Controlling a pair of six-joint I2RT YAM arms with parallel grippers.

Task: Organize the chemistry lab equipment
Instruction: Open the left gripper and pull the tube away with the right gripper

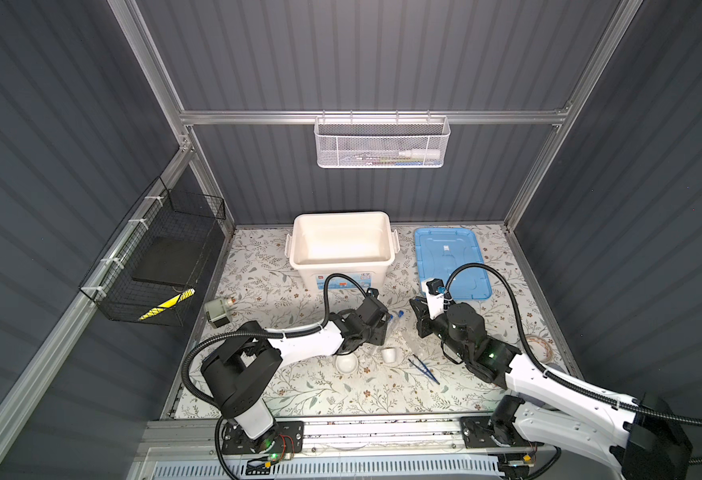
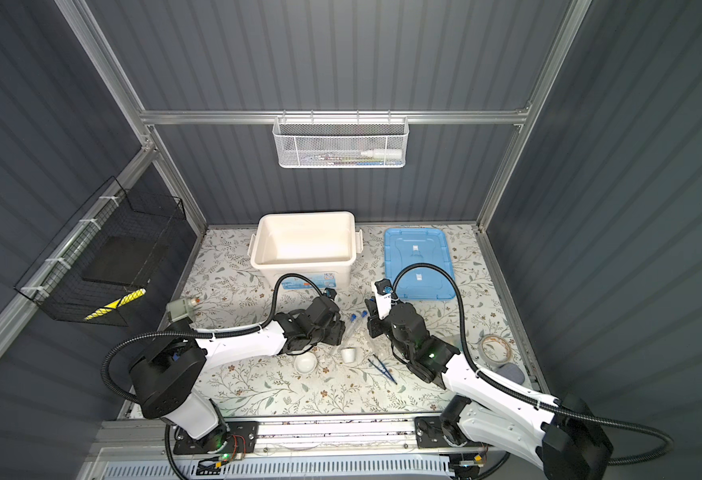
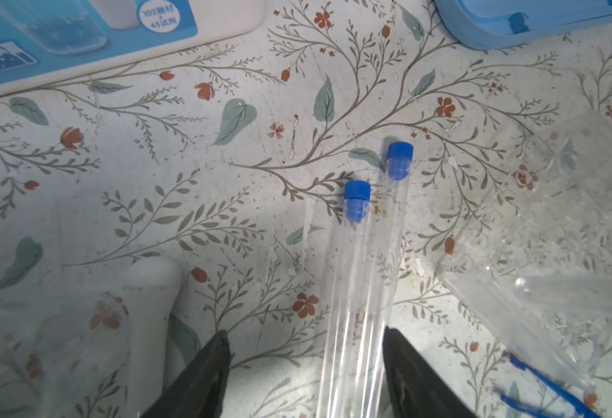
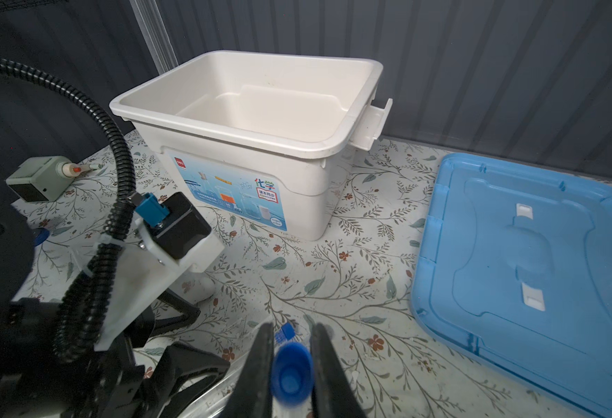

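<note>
A: "The left gripper [image 3: 304, 334] stands open astride two clear blue-capped test tubes [image 3: 349, 271] lying together on the floral table [image 3: 116, 181]; closing may catch both."

B: "The right gripper [image 4: 293, 336] pinches a third tube [image 4: 292, 376], seemingly by its cap; it could slip."

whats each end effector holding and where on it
right end effector: test tube, gripped at its blue-capped end; left end effector: open, holding nothing

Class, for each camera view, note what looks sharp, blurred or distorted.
Left wrist view: two test tubes have sharp blue caps, left gripper fingers blurred. Right wrist view: the right gripper holds a test tube, its cap out of focus, white bin crisp. Both top views: frame posts splay outward.
</note>
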